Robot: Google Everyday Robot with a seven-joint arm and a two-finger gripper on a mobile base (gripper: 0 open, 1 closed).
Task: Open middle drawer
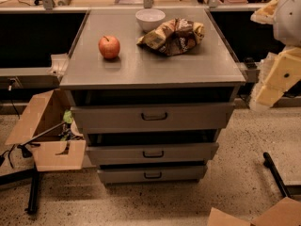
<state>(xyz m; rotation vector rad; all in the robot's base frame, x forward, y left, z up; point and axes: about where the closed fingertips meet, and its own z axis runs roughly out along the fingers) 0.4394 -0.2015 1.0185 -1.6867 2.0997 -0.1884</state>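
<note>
The grey metal cabinet (155, 69) has three drawers stacked in its front. The middle drawer (188, 152) has a medium-height grey front with a small dark loop handle (153, 154) at its centre. A dark gap shows above its front panel. The taller top drawer (197, 117) sits above it and the shortest bottom drawer (178, 174) below it. My gripper (269, 89), cream-coloured, hangs at the right edge of the view, beside the cabinet's top right corner and well apart from the drawer handles.
On the cabinet top lie a red apple (109, 47), a white bowl (150, 19) and a crumpled snack bag (173, 36). An open cardboard box (51, 145) stands on the floor at the left. Another box (263, 215) and a black bar (276, 173) are at the lower right.
</note>
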